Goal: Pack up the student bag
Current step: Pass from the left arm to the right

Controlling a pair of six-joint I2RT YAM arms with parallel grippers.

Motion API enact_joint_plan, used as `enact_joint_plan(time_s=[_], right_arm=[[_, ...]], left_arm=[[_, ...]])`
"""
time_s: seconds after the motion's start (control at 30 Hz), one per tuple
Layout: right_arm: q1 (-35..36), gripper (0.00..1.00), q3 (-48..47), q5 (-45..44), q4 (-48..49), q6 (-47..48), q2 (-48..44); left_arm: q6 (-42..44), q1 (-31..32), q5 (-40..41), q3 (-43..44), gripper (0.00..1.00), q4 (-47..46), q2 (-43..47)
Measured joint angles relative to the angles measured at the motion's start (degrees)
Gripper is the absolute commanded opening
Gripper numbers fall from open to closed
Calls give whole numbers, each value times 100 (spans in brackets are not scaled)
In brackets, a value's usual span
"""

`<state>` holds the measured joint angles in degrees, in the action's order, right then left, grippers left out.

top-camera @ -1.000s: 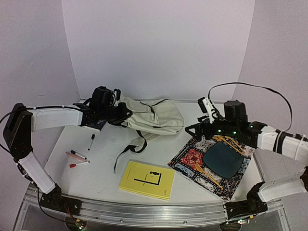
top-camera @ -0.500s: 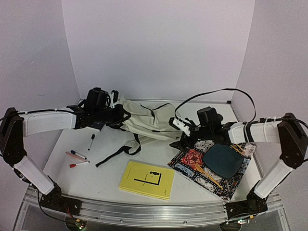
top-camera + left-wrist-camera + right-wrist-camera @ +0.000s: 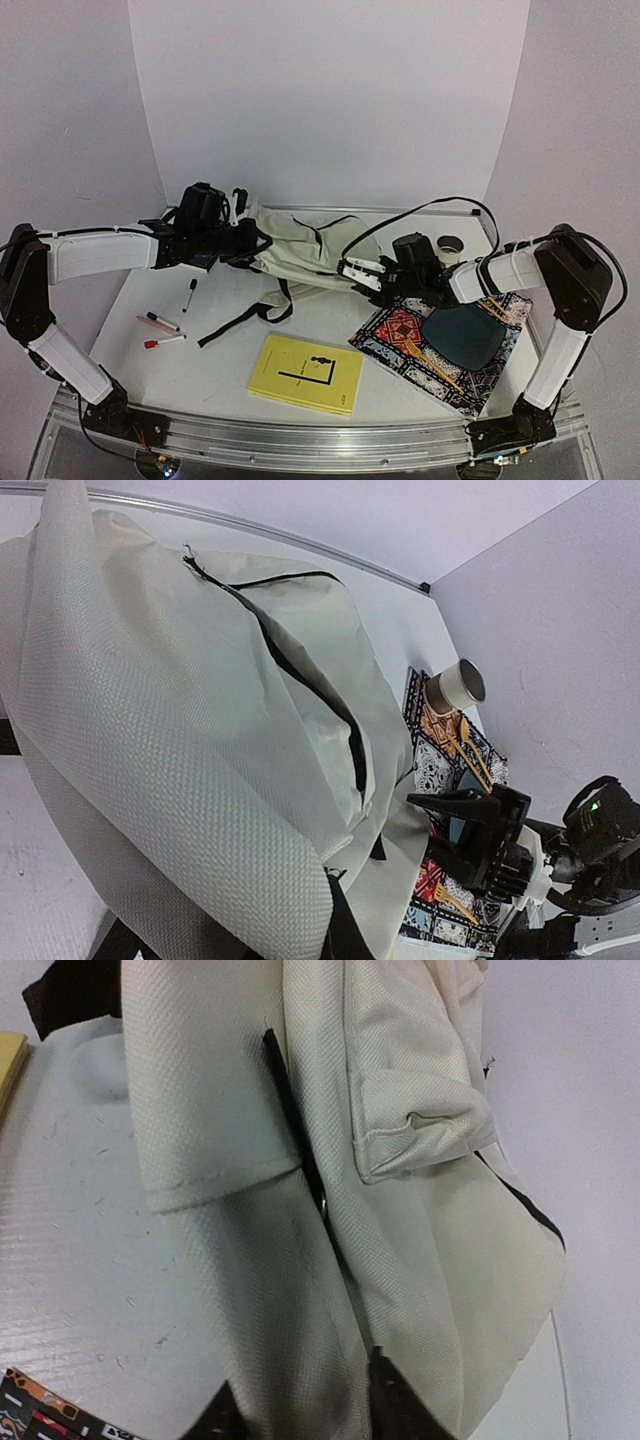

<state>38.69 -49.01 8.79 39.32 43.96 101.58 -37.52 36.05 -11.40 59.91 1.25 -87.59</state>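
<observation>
The student bag (image 3: 305,250), cream fabric with black zipper lines and straps, lies at the back middle of the table. My left gripper (image 3: 243,243) is shut on its left end and holds that end raised. In the left wrist view the bag (image 3: 200,730) fills much of the frame and hides the fingers. My right gripper (image 3: 352,272) is at the bag's right near edge. In the right wrist view its dark fingertips (image 3: 400,1412) stand on either side of a fold of the bag (image 3: 300,1290), pressed against the cloth. A black strap (image 3: 240,312) trails toward the front.
A yellow book (image 3: 305,373) lies front centre. Red and blue markers (image 3: 160,332) and a black marker (image 3: 189,294) lie at the left. A patterned placemat (image 3: 395,332) at the right carries a dark plate (image 3: 462,335) and yellow forks (image 3: 432,362). A cup stands behind.
My right arm swung left from over the placemat to the bag's right edge, and its jaws closed in on a fold. The bag's left end and strap shifted left early on.
</observation>
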Motion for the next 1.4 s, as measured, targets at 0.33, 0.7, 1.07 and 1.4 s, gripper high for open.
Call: enact_joint_plan(time_s=[0.33,0.7,1.07,1.4], right_arm=[[233,0,-122,-449,-374,226,-480],[1189,0,-797,-1616,-1538,332,-1222],[2009,0,-2301,-1990,-2505,-526,-759],[2372,7,-3564,-2011,-2814,-1934,676]], left_arm=[[424,-59,322,656,0,676,-179],[954,-494,335,2132,7,986,-1410],[1232,-706,299,3106,62,960,-2242],[1369,-999,1649,2603,89,973,-1425]])
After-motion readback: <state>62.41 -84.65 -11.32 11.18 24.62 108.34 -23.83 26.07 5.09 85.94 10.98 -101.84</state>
